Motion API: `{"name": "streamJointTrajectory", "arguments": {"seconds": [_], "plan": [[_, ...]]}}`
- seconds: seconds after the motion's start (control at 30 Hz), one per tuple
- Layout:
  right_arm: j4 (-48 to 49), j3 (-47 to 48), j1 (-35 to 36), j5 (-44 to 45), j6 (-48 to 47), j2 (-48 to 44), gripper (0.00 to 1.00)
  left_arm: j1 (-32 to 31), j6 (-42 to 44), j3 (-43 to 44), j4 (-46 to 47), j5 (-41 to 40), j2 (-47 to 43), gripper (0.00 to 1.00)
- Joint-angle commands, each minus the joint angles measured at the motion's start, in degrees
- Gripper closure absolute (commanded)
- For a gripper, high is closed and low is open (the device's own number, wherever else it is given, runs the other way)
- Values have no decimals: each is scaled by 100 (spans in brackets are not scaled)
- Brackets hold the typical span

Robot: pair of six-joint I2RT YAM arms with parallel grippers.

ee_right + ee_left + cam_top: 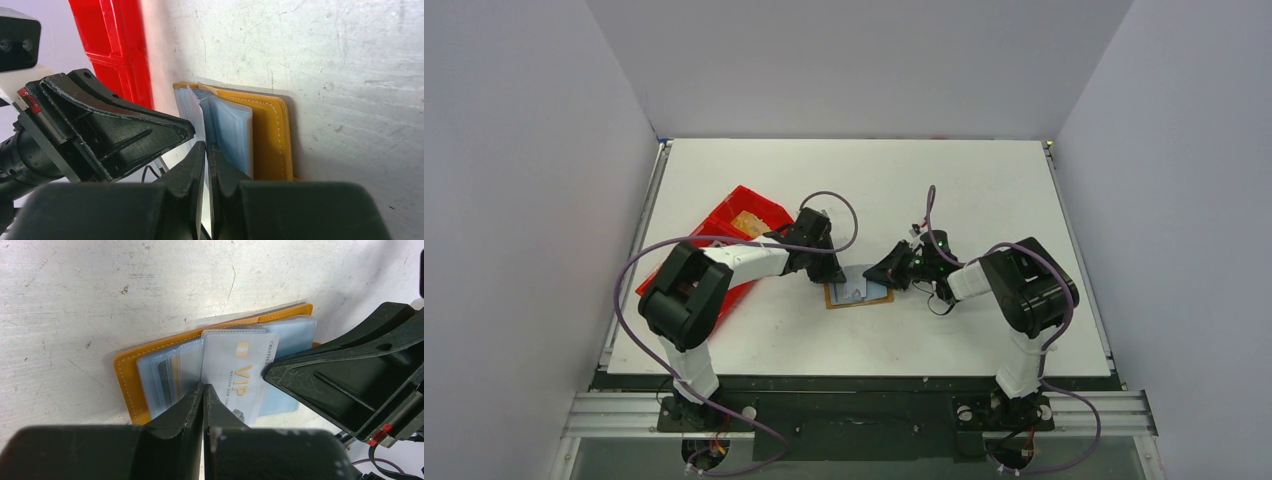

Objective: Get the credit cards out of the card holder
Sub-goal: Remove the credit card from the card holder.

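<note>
Left wrist view: closed left gripper [203, 387] pins card holder [127, 371]; right gripper [206, 146] clamps credit card [235, 374] edge, a shallow bite that may slip.

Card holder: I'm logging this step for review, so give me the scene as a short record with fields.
card holder: open, flat on table
VIP card: partly out of the holder
left gripper: shut, tips pressing on holder beside card
right gripper: shut, apparently pinching the card's edge
red tray: on the table's left side, apart from holder
</note>
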Motion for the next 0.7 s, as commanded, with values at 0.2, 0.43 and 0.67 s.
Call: {"name": "streamJointTrajectory", "arguments": {"seconds": [0.2,0.43,0.67], "plan": [[654,-101,-48,9,74,17,100,-19,107,-118,-420,-349,321,100],[382,-120,-140,56,-159,-110,100,30,80,-199,-430,-385,319,100],[-55,-127,-267,130,-477,-249,100,75,95,-255,-424,-402,284,100]]}}
